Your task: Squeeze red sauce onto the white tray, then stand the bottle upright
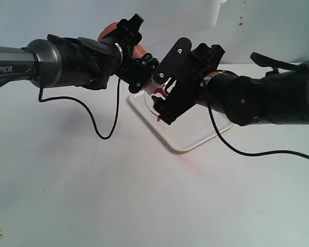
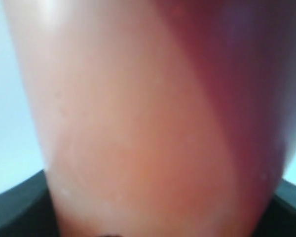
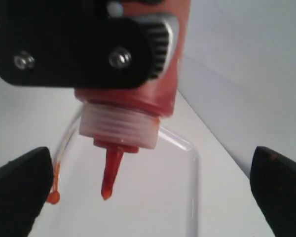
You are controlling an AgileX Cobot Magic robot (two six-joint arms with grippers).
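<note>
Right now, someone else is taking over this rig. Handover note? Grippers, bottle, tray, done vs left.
Left gripper: shut on the bottle, holding it inverted with the nozzle pointing down over the white tray.
Right gripper: open, fingers either side of the nozzle, touching nothing.
Red sauce: a drop at the nozzle tip; none visible on the tray.
Done: bottle up and tipped.
Left: squeeze sauce onto the tray, then stand the bottle upright.

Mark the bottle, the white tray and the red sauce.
bottle [image 3: 121, 129]: right wrist view, on its ribbed cap.
white tray [image 1: 193, 131]: exterior view, on its bare floor.
red sauce [image 2: 246, 98]: left wrist view, on the dark red mass seen through the bottle wall.
</note>
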